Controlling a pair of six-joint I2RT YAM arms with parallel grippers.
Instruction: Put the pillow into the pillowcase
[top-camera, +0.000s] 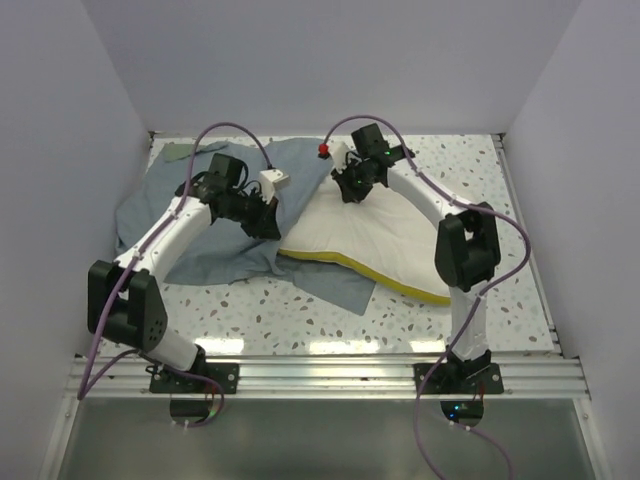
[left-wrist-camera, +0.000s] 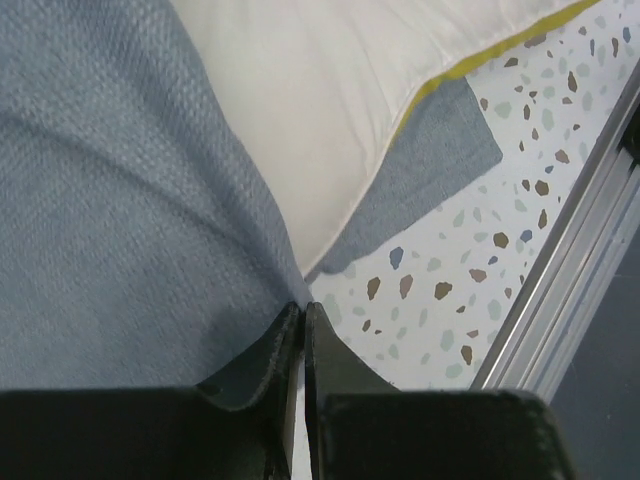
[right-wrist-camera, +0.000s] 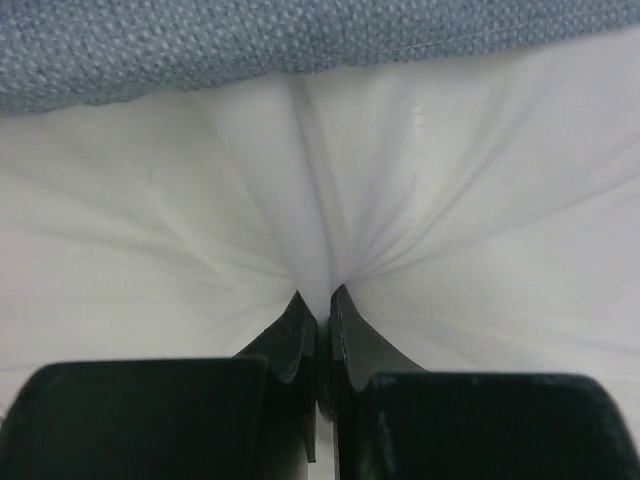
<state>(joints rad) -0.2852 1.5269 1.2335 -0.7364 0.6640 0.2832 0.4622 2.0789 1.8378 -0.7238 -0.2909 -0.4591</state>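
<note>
The cream-white pillow (top-camera: 375, 240) with a yellow edge lies mid-table, its left end resting on the grey-blue pillowcase (top-camera: 215, 215). My left gripper (top-camera: 268, 222) is shut on an edge of the pillowcase (left-wrist-camera: 130, 210) beside the pillow's (left-wrist-camera: 320, 110) left end. My right gripper (top-camera: 348, 188) is shut on a pinch of the pillow's white top (right-wrist-camera: 330, 200) at its far edge, with the pillowcase's edge (right-wrist-camera: 250, 40) just beyond. A flap of pillowcase (left-wrist-camera: 430, 170) lies under the pillow's near corner.
White walls close in the terrazzo table (top-camera: 300, 320) on the left, back and right. A metal rail (top-camera: 330, 372) runs along the near edge, also seen in the left wrist view (left-wrist-camera: 570, 280). Purple cables loop over both arms.
</note>
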